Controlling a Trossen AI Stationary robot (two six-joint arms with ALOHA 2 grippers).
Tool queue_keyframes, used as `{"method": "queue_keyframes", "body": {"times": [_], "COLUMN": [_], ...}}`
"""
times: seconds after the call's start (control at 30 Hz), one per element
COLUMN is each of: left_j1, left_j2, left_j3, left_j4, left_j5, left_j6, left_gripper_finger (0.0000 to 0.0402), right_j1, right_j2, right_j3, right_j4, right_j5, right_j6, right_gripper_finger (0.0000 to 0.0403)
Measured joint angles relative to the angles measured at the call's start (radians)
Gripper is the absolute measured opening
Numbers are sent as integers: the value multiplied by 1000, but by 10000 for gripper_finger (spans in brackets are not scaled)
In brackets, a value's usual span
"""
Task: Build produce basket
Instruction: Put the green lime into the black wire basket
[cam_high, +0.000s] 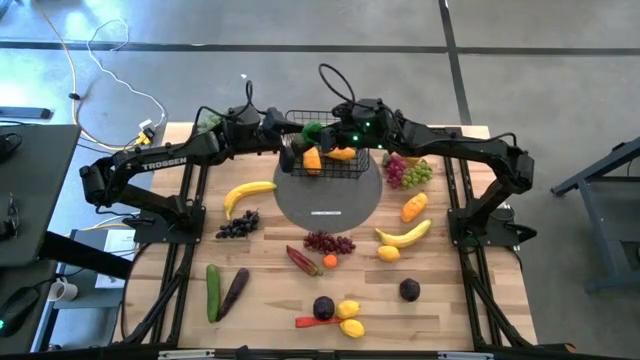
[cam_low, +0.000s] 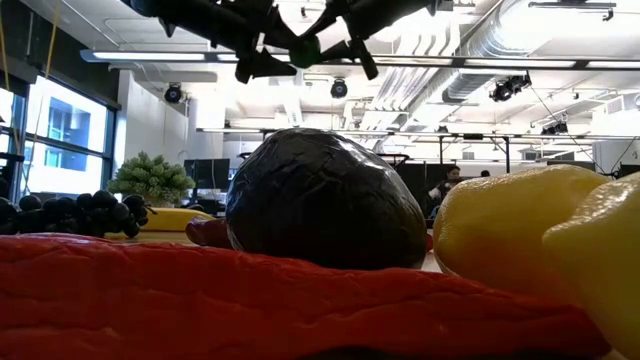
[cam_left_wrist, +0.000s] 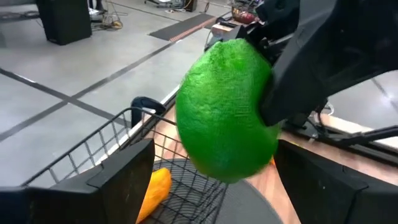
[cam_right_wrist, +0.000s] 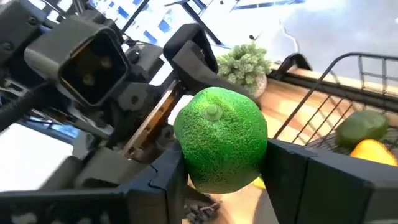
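Observation:
A green lime (cam_high: 313, 130) hangs in the air over the black wire basket (cam_high: 345, 172), which stands on a flat grey disc (cam_high: 328, 205). My right gripper (cam_right_wrist: 224, 171) comes in from the table's right and is shut on the lime (cam_right_wrist: 219, 146). My left gripper (cam_left_wrist: 211, 171) faces it from the table's left. It is open, with one finger on each side of the lime (cam_left_wrist: 224, 106) and not touching it. Orange and yellow pieces (cam_high: 312, 159) lie in the basket. In the low view both grippers and the lime (cam_low: 305, 50) show high up. My right gripper pinches the lime between its two fingers (cam_right_wrist: 298, 168), one on each of two opposite sides (cam_right_wrist: 186, 155). It comes roughly level from the table's right. The lime is lifted clear above the basket, and its stem end (cam_right_wrist: 213, 112) faces the right wrist camera.
Produce lies spread over the wooden table: a banana (cam_high: 248, 193), dark grapes (cam_high: 237, 226), red grapes (cam_high: 329, 242), a cucumber (cam_high: 212, 292), an eggplant (cam_high: 233, 292), plums (cam_high: 409, 290), lemons (cam_high: 350, 318) and a second banana (cam_high: 404, 236). A pale-green leafy bunch (cam_high: 207, 122) sits at the far left corner.

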Motion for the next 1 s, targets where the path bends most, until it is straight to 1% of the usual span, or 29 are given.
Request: {"method": "queue_keyframes", "body": {"times": [0.17,0.43,0.53,0.67,0.9,0.97,1.0], "left_j1": [-5,-5,-5,-5,-5,-4,-6], "left_j2": [0,0,0,0,21,24,24], "left_j3": [0,0,0,0,0,0,0], "left_j4": [-3,19,32,50,58,58,57], "left_j5": [-45,-52,-56,-66,-61,-49,-48], "left_j6": [47,63,63,63,66,83,94], "left_gripper_finger": [319,319,312,276,174,157,155], "right_j1": [5,6,6,5,-4,-6,-6], "right_j2": [4,5,8,11,13,14,14], "right_j3": [0,0,0,0,0,0,0], "right_j4": [14,23,24,35,30,28,29], "right_j5": [-1,5,12,14,12,10,11], "right_j6": [27,46,46,44,21,10,-1], "right_gripper_finger": [144,144,144,144,148,155,160]}}
